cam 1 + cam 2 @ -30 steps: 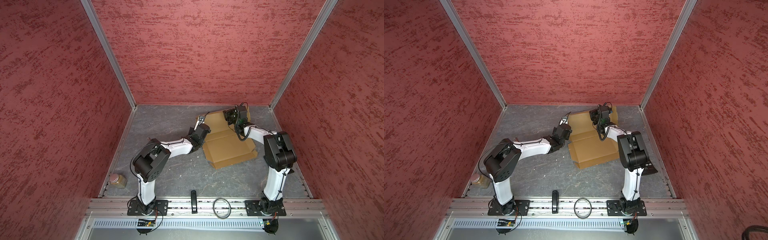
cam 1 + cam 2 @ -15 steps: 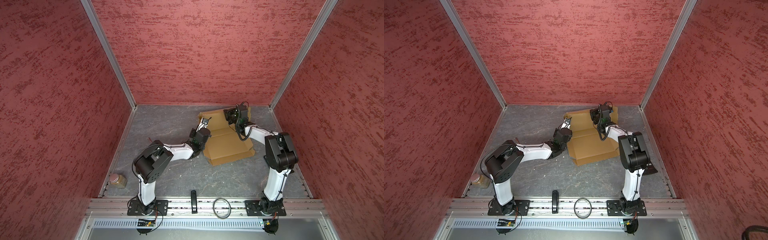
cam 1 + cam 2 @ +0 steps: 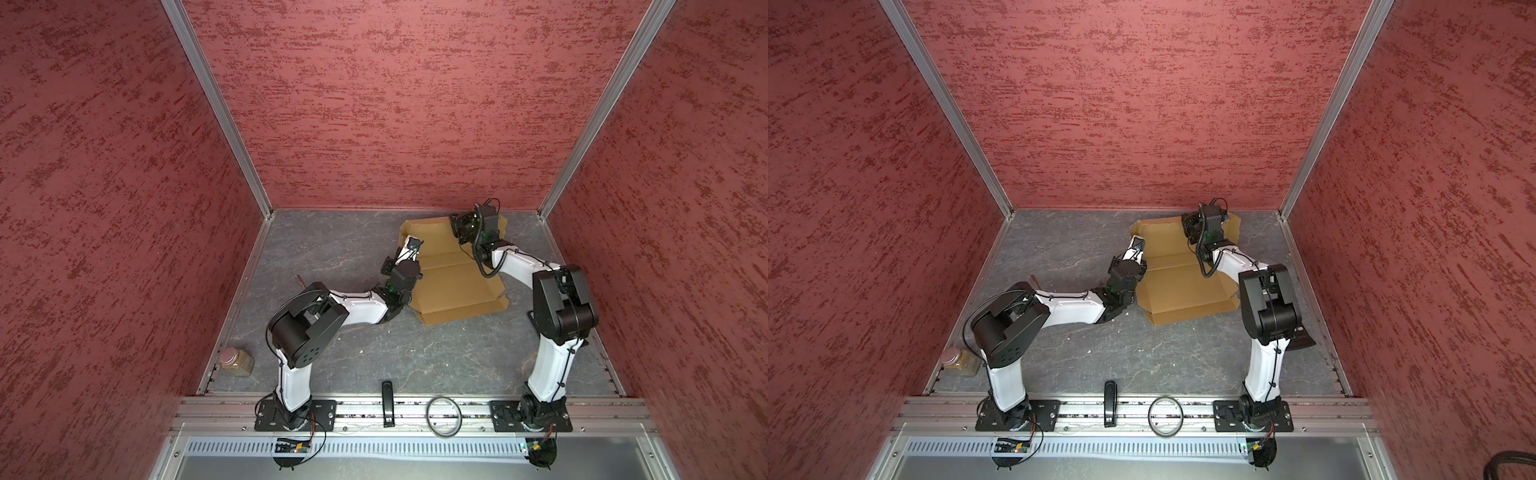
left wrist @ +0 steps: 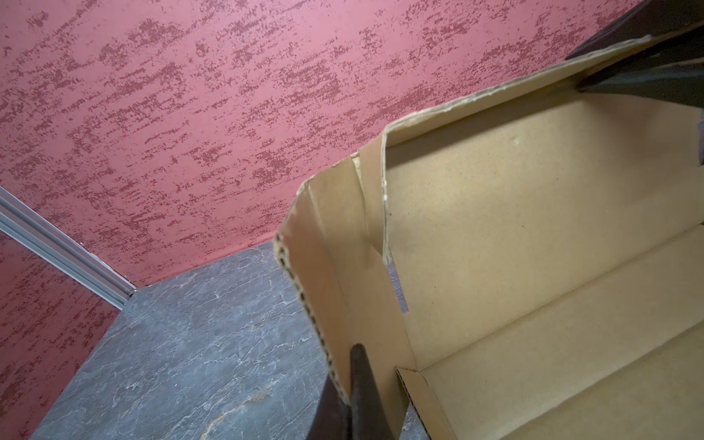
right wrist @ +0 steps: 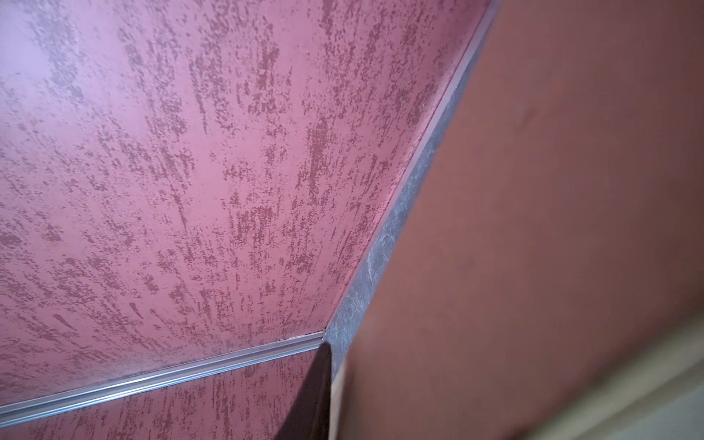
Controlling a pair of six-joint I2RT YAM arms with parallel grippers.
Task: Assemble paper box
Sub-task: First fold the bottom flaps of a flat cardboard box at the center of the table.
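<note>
Between the clenched jaws of the left gripper (image 3: 410,243) sits a raised side flap of the paper box (image 3: 453,286). I confirm this in the left wrist view. One dark finger (image 4: 362,384) lies against the flap's inner face and a second dark shape lies against its outer face. The corrugated edge runs down between them.

I note that the box is tan cardboard, partly folded, and rests on the grey marbled tabletop (image 3: 332,249). Its creased panels span the ground between the two sets of jaws in both top views. Beyond the left jaws a rear panel stands tilted up toward the back wall. On the wrist side of both sets of jaws the front panels lie flat, with small flaps along their outer edges.

At the top edge of that rear panel I find the right gripper (image 3: 473,222), its fingertips masked by its own wrist in both top views. The right wrist view gives only blurred cardboard close to the lens and one dark finger (image 5: 314,392) just beside the panel's edge. I cannot tell whether these jaws are released or gripping.

Well apart from both sets of jaws, a glass jar (image 3: 235,362) with amber contents stands at the tabletop's edge. A black bar (image 3: 387,401) and a ring (image 3: 444,415) lie on the rail between the arm bases.
</note>
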